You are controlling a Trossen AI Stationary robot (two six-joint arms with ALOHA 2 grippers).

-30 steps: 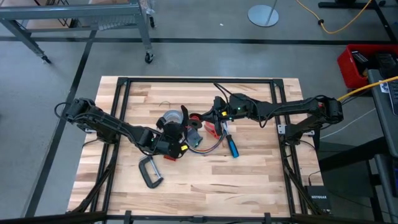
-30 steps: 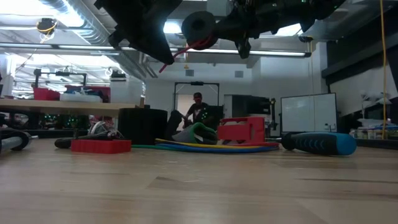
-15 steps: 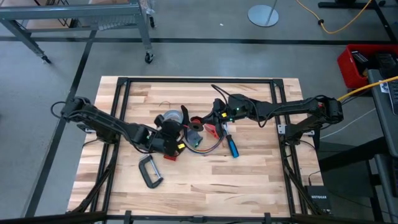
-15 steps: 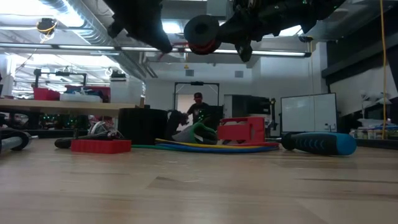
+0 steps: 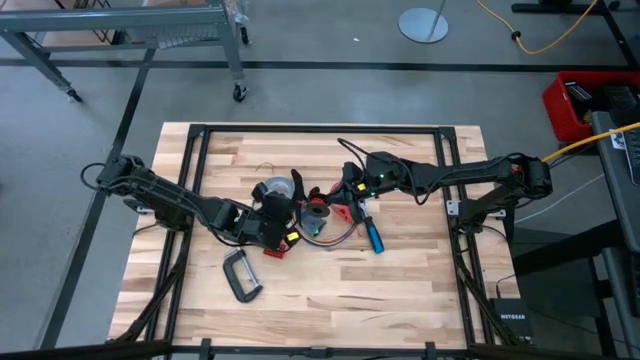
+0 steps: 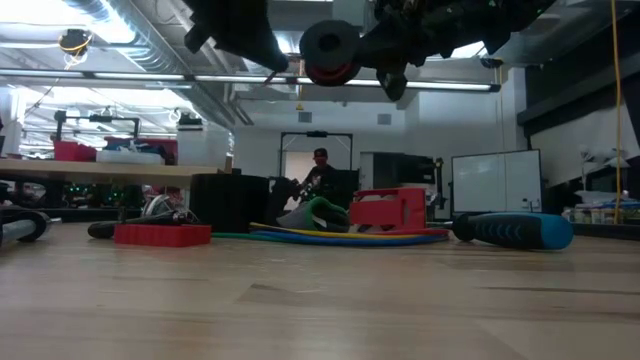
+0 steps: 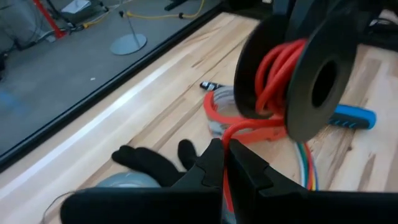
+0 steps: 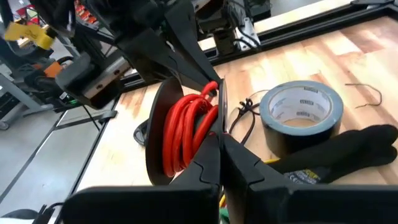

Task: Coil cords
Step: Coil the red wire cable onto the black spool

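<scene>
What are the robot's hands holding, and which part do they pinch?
The right gripper pinches the rim of a black spool wound with red cord. The left gripper pinches the cord's loose end beneath the spool.

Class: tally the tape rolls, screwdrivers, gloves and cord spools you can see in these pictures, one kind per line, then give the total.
Tape rolls: 1
Screwdrivers: 1
Gloves: 1
Cord spools: 1
Total: 4
</scene>
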